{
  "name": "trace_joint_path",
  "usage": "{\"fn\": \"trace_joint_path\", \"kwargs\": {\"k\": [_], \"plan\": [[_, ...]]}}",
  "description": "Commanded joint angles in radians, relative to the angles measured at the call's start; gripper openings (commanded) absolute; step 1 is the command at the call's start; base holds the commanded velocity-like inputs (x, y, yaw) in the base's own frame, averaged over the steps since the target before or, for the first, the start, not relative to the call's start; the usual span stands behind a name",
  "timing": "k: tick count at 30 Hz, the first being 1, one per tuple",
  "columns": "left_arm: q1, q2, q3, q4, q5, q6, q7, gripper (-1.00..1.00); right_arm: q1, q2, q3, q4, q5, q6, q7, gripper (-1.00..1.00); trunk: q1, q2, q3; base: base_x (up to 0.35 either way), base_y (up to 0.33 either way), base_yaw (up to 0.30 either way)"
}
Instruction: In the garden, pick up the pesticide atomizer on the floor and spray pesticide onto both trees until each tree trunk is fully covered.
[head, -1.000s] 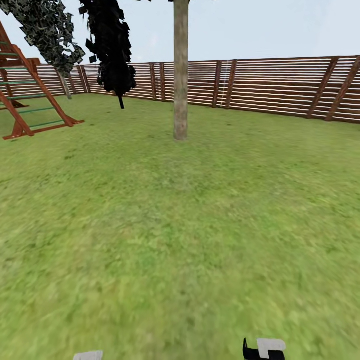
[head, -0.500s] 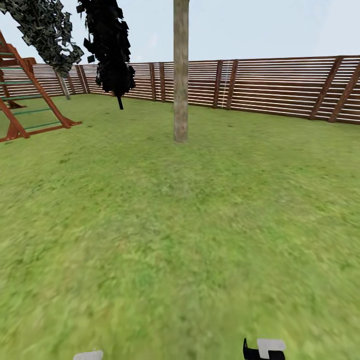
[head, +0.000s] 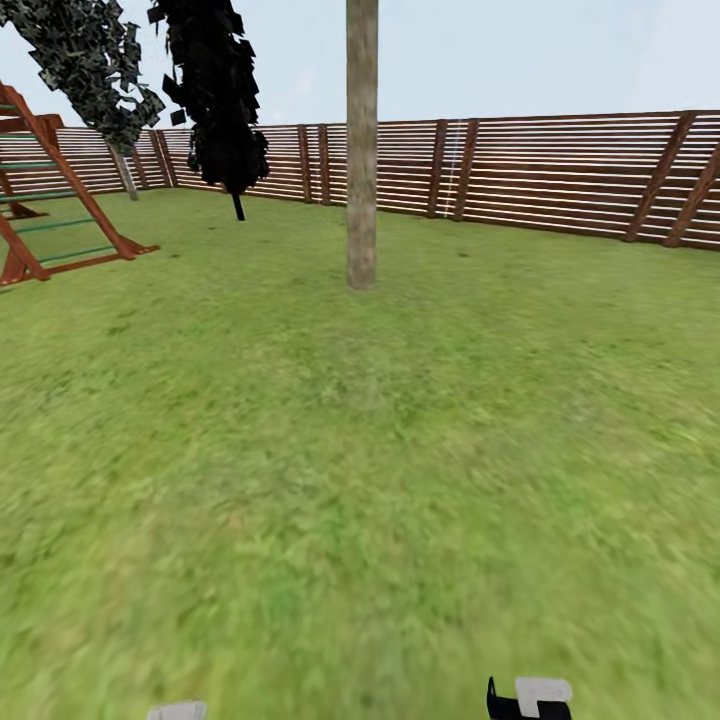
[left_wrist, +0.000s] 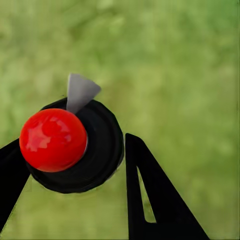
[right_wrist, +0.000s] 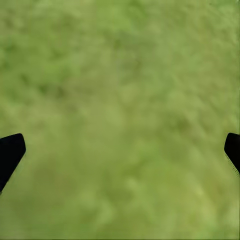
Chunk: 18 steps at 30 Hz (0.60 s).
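The pesticide atomizer (left_wrist: 100, 150) sits between my left gripper's (left_wrist: 72, 142) black fingers (left_wrist: 150, 195), seen from above: a black round body, a glossy red ball top (left_wrist: 52, 140) and a grey nozzle (left_wrist: 79, 92). The left gripper is shut on it above blurred grass. My right gripper (right_wrist: 123, 142) is open, its fingertips (right_wrist: 10, 152) wide apart over bare lawn. In the head view a tall tree trunk (head: 361, 150), grey-brown and branchless, stands straight ahead on the garden lawn (head: 360, 450), several metres off. Its crown is out of view.
A brown slat fence (head: 560, 170) rings the lawn behind the trunk. A red-brown wooden climbing frame (head: 55, 200) stands at the left. A narrow black tree (head: 215, 90) and a leaning leafy tree (head: 95, 60) stand at the back left. Bits of my arms (head: 530, 697) peek in below.
The whole head view has shifted: the trunk's base sits slightly lower and the climbing frame has slid left, so the camera has moved forward. The arm parts at the bottom hold their places.
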Motion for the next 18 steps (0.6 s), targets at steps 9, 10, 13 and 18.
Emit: {"fn": "trace_joint_path", "kwargs": {"k": [9,10,13,18], "plan": [[0.0,0.0,-0.006,0.001,0.01,-0.003,0.0,-1.0,-0.001,0.0,0.0,0.001,0.01,0.0,-0.009,1.0,0.0,0.0,-0.001,0.339,0.0,0.0],[0.0,0.0,-0.005,0.001,0.01,-0.003,0.0,-1.0,-0.001,0.0,0.0,0.001,0.01,0.0,-0.009,1.0,0.0,0.0,-0.001,0.339,0.0,0.0],[0.0,0.0,-0.006,0.001,0.01,-0.003,0.0,-1.0,0.0,0.0,0.0,0.001,0.01,0.0,-0.009,1.0,0.0,0.0,-0.001,0.339,0.0,0.0],[0.0,0.0,-0.006,0.001,0.01,-0.003,0.0,-1.0,0.0,0.0,0.0,0.001,0.01,0.0,-0.009,1.0,0.0,0.0,-0.001,0.339,0.0,0.0]]}}
